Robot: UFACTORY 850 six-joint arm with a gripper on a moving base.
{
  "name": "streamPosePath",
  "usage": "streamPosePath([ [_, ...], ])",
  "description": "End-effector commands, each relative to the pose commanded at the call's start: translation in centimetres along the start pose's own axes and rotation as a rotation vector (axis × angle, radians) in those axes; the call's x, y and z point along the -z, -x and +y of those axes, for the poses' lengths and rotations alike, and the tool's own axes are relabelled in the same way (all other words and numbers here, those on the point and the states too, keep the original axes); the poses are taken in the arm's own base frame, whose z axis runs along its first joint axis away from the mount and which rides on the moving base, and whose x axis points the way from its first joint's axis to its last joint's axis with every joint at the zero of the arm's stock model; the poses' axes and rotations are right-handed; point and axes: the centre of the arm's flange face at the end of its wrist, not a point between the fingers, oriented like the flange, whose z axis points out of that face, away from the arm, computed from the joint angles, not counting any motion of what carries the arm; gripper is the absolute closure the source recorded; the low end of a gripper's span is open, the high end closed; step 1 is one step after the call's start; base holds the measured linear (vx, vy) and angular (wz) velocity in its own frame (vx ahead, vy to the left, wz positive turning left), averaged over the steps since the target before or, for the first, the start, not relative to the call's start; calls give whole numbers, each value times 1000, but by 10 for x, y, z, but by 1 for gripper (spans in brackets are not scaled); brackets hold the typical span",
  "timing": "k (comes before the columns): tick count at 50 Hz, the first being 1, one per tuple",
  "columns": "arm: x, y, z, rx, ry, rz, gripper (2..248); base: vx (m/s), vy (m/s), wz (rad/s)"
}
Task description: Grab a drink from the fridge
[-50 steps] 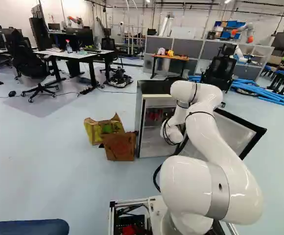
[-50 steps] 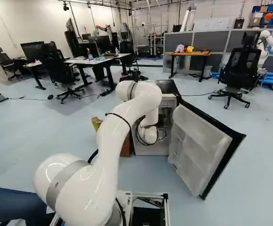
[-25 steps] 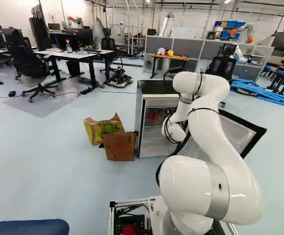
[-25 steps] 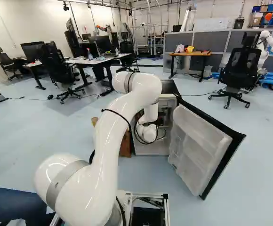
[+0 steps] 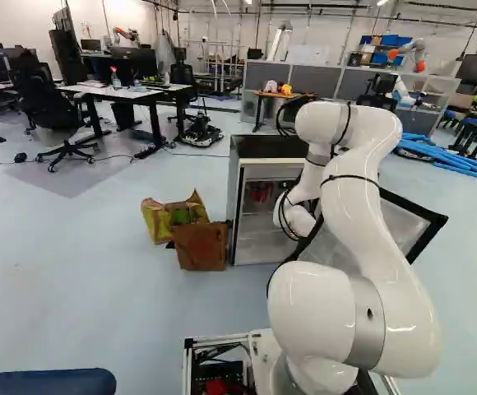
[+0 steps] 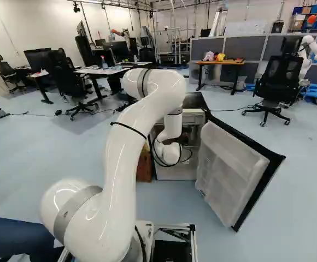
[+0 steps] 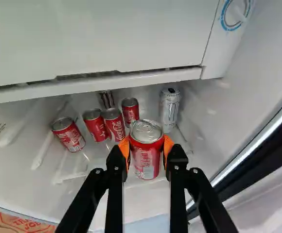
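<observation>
In the left base view, the smooth white jointed arm (image 5: 358, 218) reached into a small fridge with a black top (image 5: 263, 146), its wrist lost inside; a yellow printed bag (image 5: 173, 216) and a brown cardboard box (image 5: 201, 248) stood on the floor just left of the fridge. In the right base view, the white-lined, black-edged door (image 6: 229, 172) stood wide open to the right of the arm. The claw showed in neither. In the wrist view, the black two-fingered gripper with orange pads (image 7: 147, 147) was closed about a red metal drink can with a silver lid (image 7: 146, 158), a pad against each side. The can lay directly between the fingertips, inside the fridge, long axis roughly upright and across the grip; whether its base had left the shelf could not be told. Farther in stood four more red cans (image 7: 69, 136) and a slim silver can (image 7: 170, 108), below a white compartment front (image 7: 92, 36). The held can bore pale lettering, as did others. With only one arm at work, the likely next step was drawing the can straight back, low enough to clear that compartment and left enough to miss the door.
</observation>
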Motion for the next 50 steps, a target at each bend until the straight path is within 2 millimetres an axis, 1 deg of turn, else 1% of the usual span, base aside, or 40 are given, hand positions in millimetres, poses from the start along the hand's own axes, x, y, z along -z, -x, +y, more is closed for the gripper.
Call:
streamPosePath([
  [50,129,-41,-16,-12,6,-47,159,0,0,0],
])
